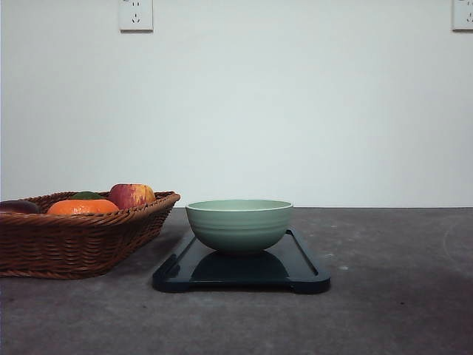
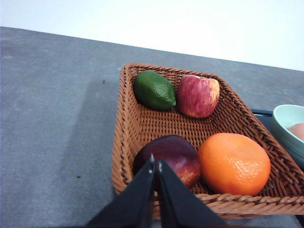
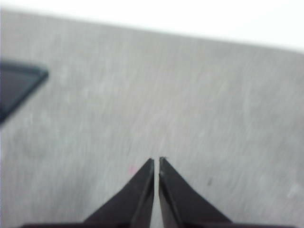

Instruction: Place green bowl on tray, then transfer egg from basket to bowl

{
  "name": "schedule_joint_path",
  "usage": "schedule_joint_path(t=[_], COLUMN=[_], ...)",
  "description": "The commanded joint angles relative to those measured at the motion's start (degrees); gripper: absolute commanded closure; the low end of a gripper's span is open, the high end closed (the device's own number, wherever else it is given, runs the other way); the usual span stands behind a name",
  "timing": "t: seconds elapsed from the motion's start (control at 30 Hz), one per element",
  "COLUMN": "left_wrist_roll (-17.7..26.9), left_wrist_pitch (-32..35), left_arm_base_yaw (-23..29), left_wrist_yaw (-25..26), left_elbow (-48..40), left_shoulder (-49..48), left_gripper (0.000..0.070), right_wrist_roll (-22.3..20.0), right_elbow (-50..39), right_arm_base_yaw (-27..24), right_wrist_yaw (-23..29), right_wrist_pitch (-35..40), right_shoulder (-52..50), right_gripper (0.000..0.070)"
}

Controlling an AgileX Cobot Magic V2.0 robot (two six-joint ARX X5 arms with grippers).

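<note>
We see the green bowl (image 1: pixel 239 224) centred on the tray (image 1: pixel 307 275), something pale pinkish, likely the egg (image 2: pixel 298 130), already inside. Basket (image 1: pixel 74 240) sits beside the tray's left edge. Left gripper (image 2: pixel 156 166) and right gripper (image 3: pixel 157 164) both pressed together, empty. Task looks complete; next we'd only retract.

No readable text, labels, brands or numbers on anything
</note>
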Motion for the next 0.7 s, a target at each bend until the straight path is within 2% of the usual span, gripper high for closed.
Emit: schedule_joint_path(t=[0.0, 0.67], left_wrist_roll=[0.0, 0.0], left_wrist_pitch=[0.9, 1.0], left_arm_base_yaw=[0.0, 0.0], left_wrist_yaw=[-0.2, -0.2], left_elbow=[-1.0, -1.0], left_shoulder=[-0.1, 0.0], left_gripper=[0.0700, 0.0700], right_wrist_roll=[-0.2, -0.2], right_elbow=[-0.3, -0.2], right_arm_base_yaw=[-0.2, -0.4], right_wrist_yaw=[0.4, -0.2], right_wrist_pitch=[0.3, 0.3], right_shoulder=[-0.8, -0.7], right_gripper=[0.0690, 0.0690])
